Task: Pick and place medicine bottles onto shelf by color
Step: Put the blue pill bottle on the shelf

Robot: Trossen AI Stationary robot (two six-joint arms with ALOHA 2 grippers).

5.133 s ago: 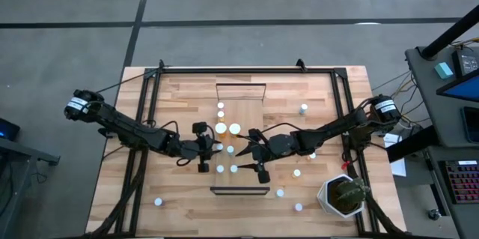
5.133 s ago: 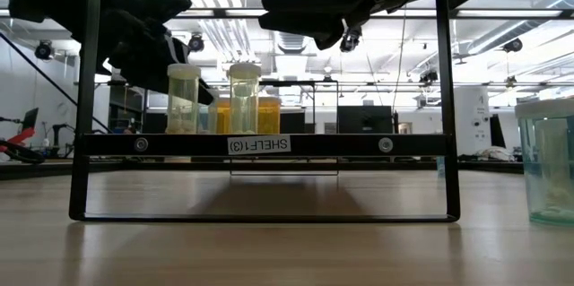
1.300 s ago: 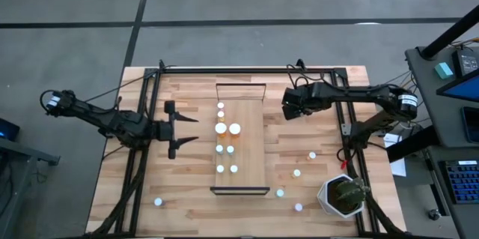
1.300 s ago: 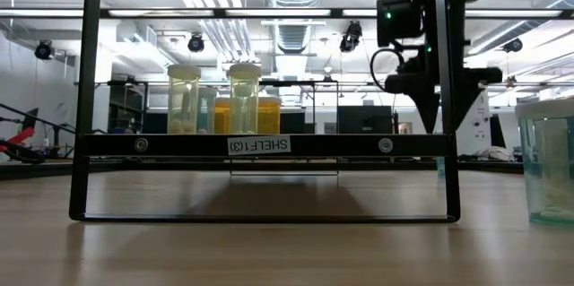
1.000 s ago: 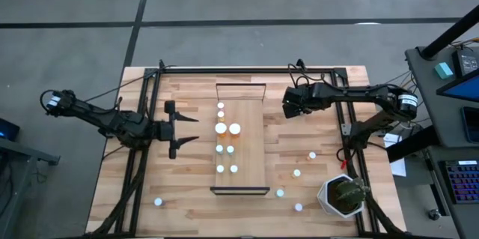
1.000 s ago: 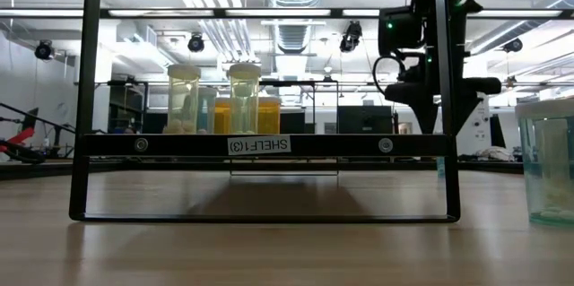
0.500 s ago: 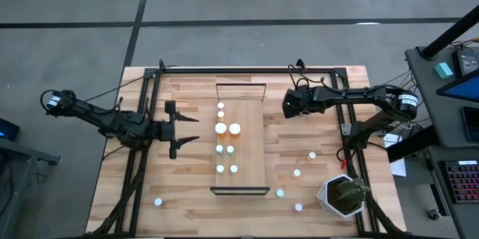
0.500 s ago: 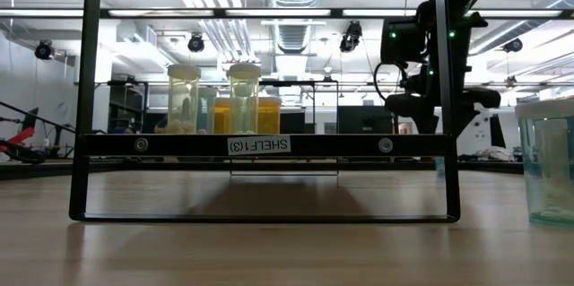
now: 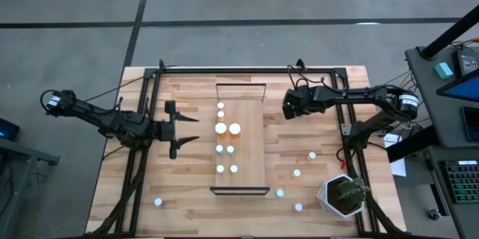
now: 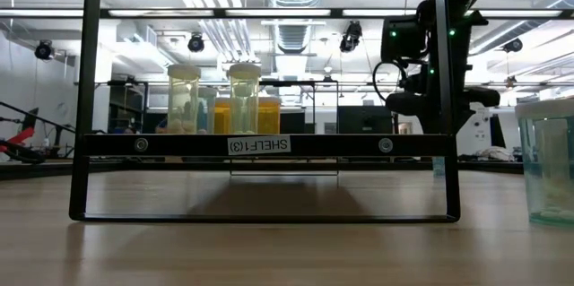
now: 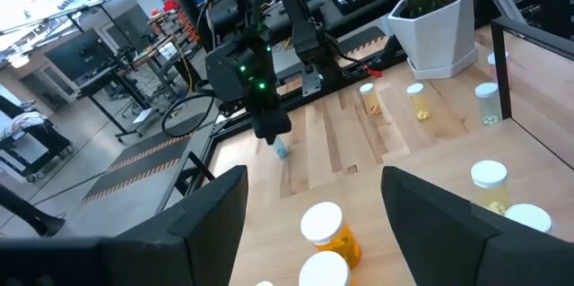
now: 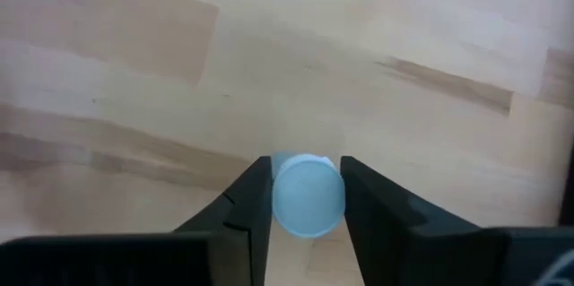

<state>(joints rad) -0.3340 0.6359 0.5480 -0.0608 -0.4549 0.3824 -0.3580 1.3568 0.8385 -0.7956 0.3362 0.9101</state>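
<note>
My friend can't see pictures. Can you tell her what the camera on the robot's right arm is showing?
The right hand points down at the light wooden table, with a small bottle's round pale cap sitting between its two dark fingers. The fingers sit close on both sides of the cap. Nothing else is in the picture.

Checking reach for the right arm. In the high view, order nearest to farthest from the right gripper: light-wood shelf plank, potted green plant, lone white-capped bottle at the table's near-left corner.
From the right gripper, over a bottle at the table's far right:
1. Light-wood shelf plank, centre, just toward the left arm.
2. Potted green plant, near-right corner.
3. Lone white-capped bottle, near-left corner.
</note>
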